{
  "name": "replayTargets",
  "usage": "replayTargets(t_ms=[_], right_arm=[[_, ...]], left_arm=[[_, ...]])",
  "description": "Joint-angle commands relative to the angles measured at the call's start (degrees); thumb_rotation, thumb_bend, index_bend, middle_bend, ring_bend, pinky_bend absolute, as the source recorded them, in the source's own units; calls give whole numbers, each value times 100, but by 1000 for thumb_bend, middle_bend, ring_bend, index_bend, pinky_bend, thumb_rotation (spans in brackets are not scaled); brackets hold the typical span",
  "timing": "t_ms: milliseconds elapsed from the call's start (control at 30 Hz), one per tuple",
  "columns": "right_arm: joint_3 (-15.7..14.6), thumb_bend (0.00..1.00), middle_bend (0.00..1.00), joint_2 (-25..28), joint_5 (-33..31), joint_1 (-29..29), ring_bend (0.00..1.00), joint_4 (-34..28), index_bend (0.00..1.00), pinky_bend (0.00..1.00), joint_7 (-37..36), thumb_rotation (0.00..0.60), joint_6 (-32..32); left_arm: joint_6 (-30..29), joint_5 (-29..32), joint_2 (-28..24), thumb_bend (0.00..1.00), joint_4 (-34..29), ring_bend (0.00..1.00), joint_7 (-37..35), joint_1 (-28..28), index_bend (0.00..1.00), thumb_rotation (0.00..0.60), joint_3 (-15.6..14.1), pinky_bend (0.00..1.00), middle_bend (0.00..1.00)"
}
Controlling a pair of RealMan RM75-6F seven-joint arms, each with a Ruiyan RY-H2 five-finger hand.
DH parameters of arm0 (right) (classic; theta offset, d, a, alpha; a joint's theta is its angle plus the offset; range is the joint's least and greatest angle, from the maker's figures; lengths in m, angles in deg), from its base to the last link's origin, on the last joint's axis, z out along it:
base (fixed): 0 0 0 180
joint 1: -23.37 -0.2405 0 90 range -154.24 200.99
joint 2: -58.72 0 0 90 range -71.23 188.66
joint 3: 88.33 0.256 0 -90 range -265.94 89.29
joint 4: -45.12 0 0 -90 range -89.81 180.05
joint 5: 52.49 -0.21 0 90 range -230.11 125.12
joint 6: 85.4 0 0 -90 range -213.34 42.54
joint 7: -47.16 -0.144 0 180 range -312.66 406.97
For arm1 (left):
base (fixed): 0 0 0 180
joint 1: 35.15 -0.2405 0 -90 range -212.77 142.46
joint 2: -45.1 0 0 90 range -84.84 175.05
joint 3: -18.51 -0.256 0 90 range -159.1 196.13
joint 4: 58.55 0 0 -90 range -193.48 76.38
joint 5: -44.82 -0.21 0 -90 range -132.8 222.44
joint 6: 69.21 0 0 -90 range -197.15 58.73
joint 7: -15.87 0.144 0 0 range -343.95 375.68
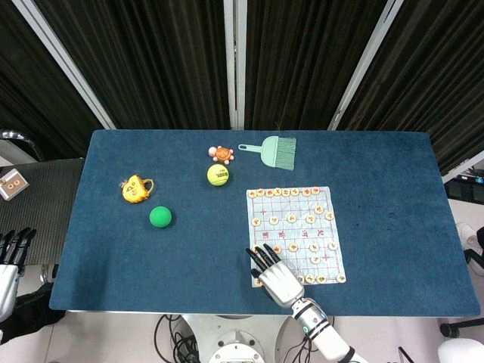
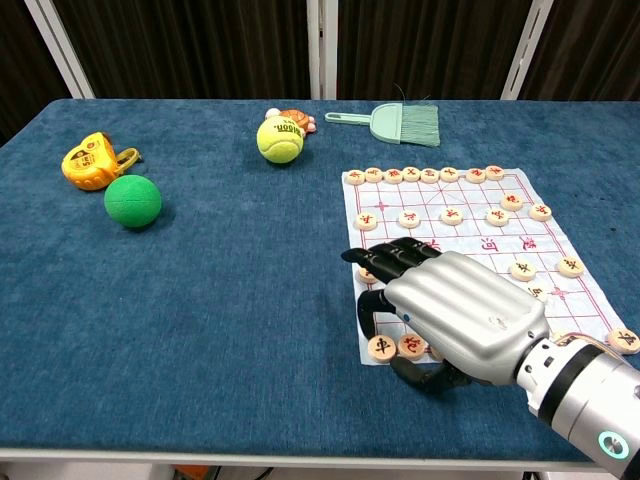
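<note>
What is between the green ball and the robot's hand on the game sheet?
Nothing but bare blue table. In the chest view, no object sits between the green ball and the right hand, which rests on the game sheet with its round pieces.

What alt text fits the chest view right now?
The right hand rests palm down on the near left corner of a paper chess board dotted with round pieces. Farther back lie a tennis ball, green ball and mint brush.
</note>
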Motion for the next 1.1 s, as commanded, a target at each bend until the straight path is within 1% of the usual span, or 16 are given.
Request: replayTargets(t_ms=[33, 233, 500, 700, 1100], right_arm=[[-7, 301, 0, -12, -9, -10, 0, 7, 460, 0, -8, 600, 16], [-40, 303, 0, -24, 45, -38, 0, 11, 501, 0, -101, 600, 88], [-109, 303, 0, 127, 189, -10, 0, -119, 507, 0, -200, 600, 298], [-85, 304, 0, 212, 105, 35, 0, -150, 513, 0, -192, 600, 391], [-160, 304, 0, 458, 7, 83, 0, -370, 525, 0, -52, 600, 438]], left_arm=[[-7, -4, 1, 102, 6, 0, -5, -6, 46, 600, 2, 0, 47], [-14, -4, 3, 102, 18, 0, -29, -25, 46, 600, 1, 0, 47], [-9, -18, 6, 103, 17, 0, -30, -25, 46, 600, 9, 0, 47], [11, -32, 11, 102, 4, 0, 3, -9, 46, 600, 19, 0, 47], [29, -36, 2, 102, -34, 0, -40, -9, 46, 600, 20, 0, 47]])
